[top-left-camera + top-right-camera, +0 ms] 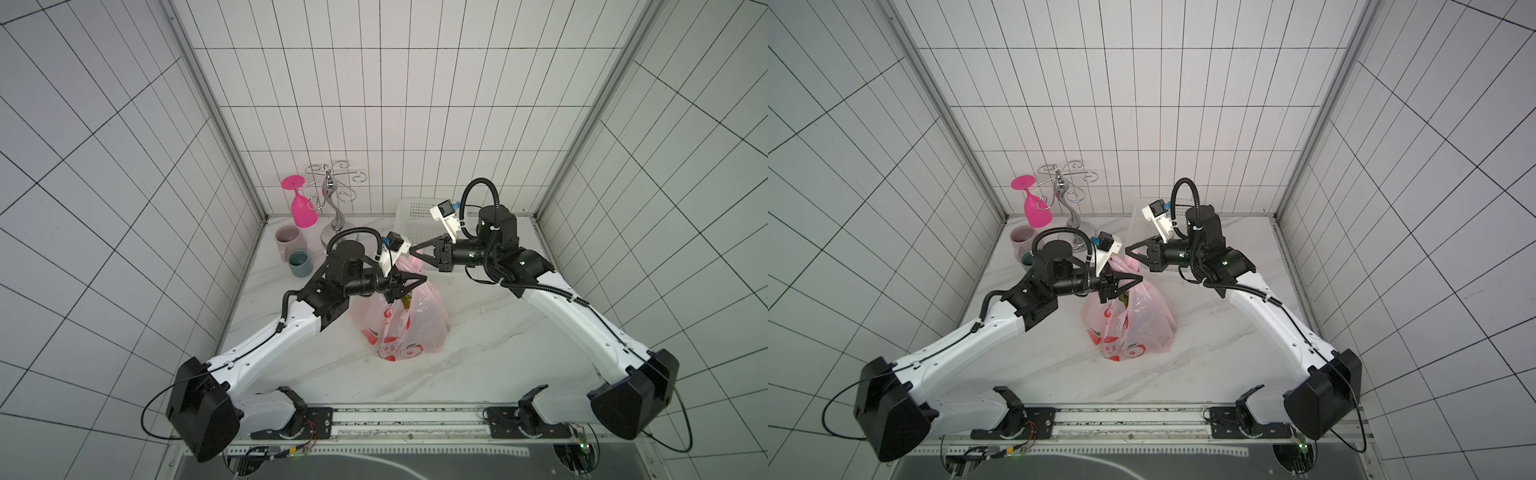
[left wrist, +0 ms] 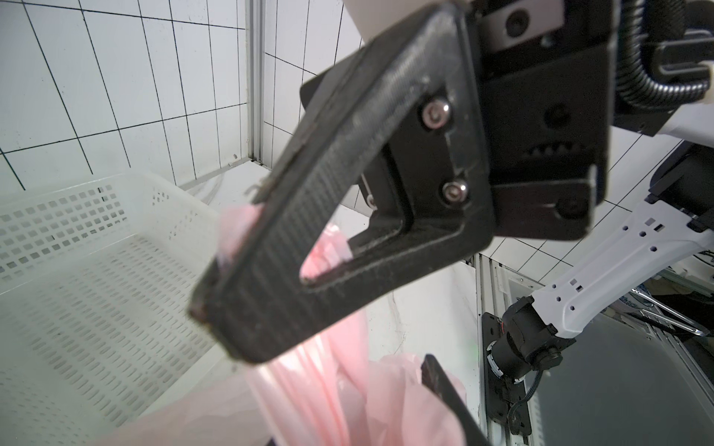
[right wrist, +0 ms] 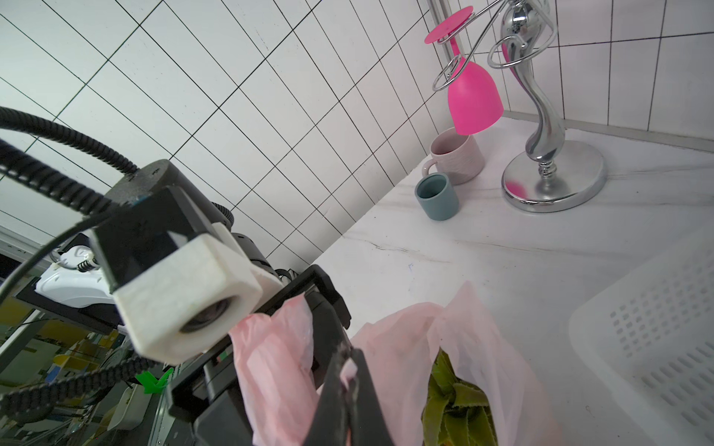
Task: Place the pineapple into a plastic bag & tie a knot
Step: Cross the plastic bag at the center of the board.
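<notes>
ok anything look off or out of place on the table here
Nothing spilled or broken. The plastic bag stands upright but its mouth gapes untied, green pineapple leaves showing inside, and the right gripper is shut on a pinch of its top.

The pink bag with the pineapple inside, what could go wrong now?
The right pincer pinches only a thin bit of the bag; pulling hard might tear it or let it slip. The spiky pineapple leaves poke up at the opening and could snag the plastic or get in the way of tying.
</notes>
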Robot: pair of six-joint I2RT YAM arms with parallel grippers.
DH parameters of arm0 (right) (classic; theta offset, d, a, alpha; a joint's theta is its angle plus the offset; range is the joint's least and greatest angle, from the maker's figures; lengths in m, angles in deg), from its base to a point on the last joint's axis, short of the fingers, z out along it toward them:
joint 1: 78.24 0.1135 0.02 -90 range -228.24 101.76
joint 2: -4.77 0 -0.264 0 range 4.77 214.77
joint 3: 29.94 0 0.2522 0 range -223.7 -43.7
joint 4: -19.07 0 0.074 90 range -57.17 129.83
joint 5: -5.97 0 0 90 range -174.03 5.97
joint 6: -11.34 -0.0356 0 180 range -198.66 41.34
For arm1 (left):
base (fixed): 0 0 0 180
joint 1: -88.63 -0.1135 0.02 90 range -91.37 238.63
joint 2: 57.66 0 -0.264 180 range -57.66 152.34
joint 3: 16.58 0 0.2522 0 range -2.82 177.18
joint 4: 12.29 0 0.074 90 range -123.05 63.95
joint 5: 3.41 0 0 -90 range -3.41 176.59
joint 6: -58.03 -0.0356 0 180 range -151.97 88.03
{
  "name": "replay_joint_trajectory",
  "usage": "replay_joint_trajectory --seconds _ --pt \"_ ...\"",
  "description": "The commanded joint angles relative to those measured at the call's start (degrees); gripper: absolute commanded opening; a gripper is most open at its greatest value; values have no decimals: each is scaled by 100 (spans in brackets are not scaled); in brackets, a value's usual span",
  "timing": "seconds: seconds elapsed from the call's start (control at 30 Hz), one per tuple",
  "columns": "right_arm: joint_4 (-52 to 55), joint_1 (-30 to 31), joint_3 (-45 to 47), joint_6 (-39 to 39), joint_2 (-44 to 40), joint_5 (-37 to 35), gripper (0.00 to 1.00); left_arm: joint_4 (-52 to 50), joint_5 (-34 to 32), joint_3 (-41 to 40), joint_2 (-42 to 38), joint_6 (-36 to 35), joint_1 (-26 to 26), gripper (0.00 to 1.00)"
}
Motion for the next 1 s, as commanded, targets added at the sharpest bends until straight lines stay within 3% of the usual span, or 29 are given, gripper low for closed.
replay_joint_trajectory --seconds 0.0,0.37,0.53,0.97 --pt "-268 5 -713 -97 -240 110 0 -39 -72 69 50 -47 -46 35" --pt "-264 -101 -545 -181 -650 51 0 -88 -29 -56 191 0 -157 18" --pt "-434 -85 -293 -370 -864 35 0 -171 -117 1 318 108 -235 0" --pt "-1779 550 2515 -1265 -2403 -543 0 -31 -334 -64 448 554 -470 0"
